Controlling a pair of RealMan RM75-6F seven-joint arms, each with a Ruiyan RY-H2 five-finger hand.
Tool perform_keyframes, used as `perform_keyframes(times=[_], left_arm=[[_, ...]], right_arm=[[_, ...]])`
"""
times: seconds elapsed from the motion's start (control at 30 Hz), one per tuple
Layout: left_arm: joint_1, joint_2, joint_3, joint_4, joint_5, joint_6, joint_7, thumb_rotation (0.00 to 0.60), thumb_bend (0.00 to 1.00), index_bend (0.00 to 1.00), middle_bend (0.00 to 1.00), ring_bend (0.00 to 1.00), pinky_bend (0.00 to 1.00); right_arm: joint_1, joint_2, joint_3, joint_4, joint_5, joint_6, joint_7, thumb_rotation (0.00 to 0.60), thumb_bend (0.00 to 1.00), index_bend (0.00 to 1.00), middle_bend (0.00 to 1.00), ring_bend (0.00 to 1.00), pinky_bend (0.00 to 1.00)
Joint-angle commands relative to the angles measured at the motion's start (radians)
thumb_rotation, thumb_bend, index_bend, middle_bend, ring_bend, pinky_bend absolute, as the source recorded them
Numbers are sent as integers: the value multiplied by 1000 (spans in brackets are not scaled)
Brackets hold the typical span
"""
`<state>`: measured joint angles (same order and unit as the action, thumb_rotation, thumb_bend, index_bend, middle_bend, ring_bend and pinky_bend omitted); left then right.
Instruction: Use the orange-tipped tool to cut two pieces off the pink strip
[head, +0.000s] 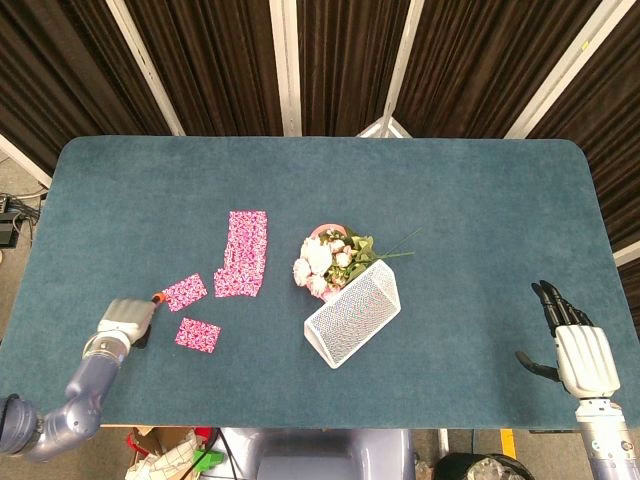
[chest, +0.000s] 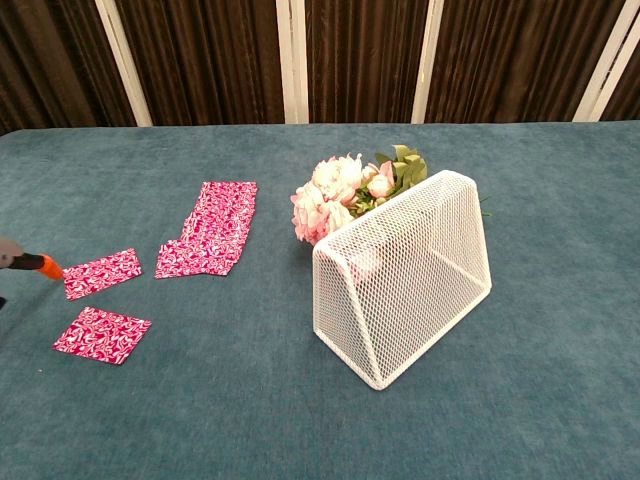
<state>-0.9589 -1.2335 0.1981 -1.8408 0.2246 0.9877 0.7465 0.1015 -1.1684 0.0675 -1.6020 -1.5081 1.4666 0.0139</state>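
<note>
The pink patterned strip (head: 244, 253) (chest: 210, 231) lies left of centre on the blue table. Two cut pieces lie apart from it: one (head: 185, 292) (chest: 102, 273) just to its left, another (head: 198, 335) (chest: 102, 334) nearer the front edge. My left hand (head: 125, 320) holds the black tool, whose orange tip (head: 159, 298) (chest: 44, 265) points at the piece just left of the strip. In the chest view only the tool's tip and a bit of the hand show at the left edge. My right hand (head: 578, 345) hovers at the front right, fingers spread, holding nothing.
A white wire-mesh basket (head: 352, 314) (chest: 402, 274) lies tipped on its side in the middle. A bunch of pink and white flowers (head: 325, 258) (chest: 345, 192) lies just behind it, right of the strip.
</note>
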Motion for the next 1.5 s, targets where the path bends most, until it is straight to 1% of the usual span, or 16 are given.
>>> perform_keyframes(times=[0.03, 0.27, 0.43, 0.5, 0.53, 0.6, 0.63, 0.7, 0.77, 0.83, 0.9, 1.03, 1.1, 1.17, 1.27, 1.5], left_arm=[[16, 19, 6, 1, 14, -2, -18, 600, 902, 0, 845, 728, 641], [59, 82, -12, -19, 115, -16, -94, 600, 902, 0, 845, 728, 641], [121, 156, -38, -76, 287, 18, -196, 600, 902, 0, 841, 724, 641], [149, 178, -40, -100, 349, 41, -228, 600, 879, 0, 812, 697, 637], [169, 192, -41, -116, 391, 60, -251, 600, 833, 0, 772, 655, 629], [212, 215, -37, -143, 469, 100, -295, 600, 675, 0, 647, 534, 600], [243, 227, -33, -156, 523, 129, -326, 600, 623, 0, 595, 493, 582], [288, 238, -23, -165, 594, 172, -366, 600, 513, 0, 432, 385, 470], [340, 249, -9, -169, 657, 228, -403, 600, 468, 0, 295, 297, 325], [398, 252, 7, -165, 721, 304, -428, 600, 456, 0, 173, 210, 214], [469, 238, 21, -144, 809, 401, -457, 600, 454, 0, 97, 153, 177], [595, 195, 34, -73, 960, 564, -532, 600, 454, 0, 62, 95, 132], [632, 181, 33, -45, 994, 610, -551, 600, 449, 0, 27, 17, 82], [679, 159, 30, -3, 1029, 662, -562, 600, 436, 0, 4, 0, 67], [718, 134, 25, 49, 1073, 686, -577, 600, 410, 0, 0, 0, 54], [745, 129, 8, 101, 1143, 663, -625, 600, 378, 0, 0, 0, 48]], right_arm=[[0, 0, -1, 0, -1, -1, 0, 600, 185, 0, 95, 206, 314], [2, -3, -2, -3, -2, -5, -9, 600, 185, 0, 94, 206, 314], [3, -5, -3, -2, 0, -8, -12, 600, 185, 0, 94, 206, 314], [3, -6, -4, -1, -1, -7, -11, 600, 185, 0, 94, 206, 314], [3, -6, -3, -2, -2, -6, -12, 600, 185, 0, 94, 206, 314], [3, -5, -3, -3, -2, -6, -12, 600, 185, 0, 95, 206, 314], [3, -6, -3, -3, -3, -6, -13, 600, 185, 0, 95, 206, 314], [3, -7, -3, -3, -2, -5, -15, 600, 186, 0, 95, 206, 314], [3, -8, -3, -3, -2, -3, -18, 600, 185, 0, 94, 206, 314], [1, -9, -2, -3, -5, 3, -22, 600, 185, 0, 95, 206, 315], [0, -13, -1, -4, -6, 9, -31, 600, 185, 0, 95, 206, 314], [-2, -15, 1, -4, -8, 17, -37, 600, 185, 0, 94, 206, 314], [-3, -16, 2, -3, -9, 19, -40, 600, 186, 0, 94, 200, 314], [-4, -17, 3, -1, -11, 25, -42, 600, 185, 0, 94, 185, 312], [-6, -22, 4, 4, -16, 35, -48, 600, 185, 0, 88, 161, 297], [-14, -19, 8, 0, -14, 52, -73, 600, 185, 0, 83, 153, 289]])
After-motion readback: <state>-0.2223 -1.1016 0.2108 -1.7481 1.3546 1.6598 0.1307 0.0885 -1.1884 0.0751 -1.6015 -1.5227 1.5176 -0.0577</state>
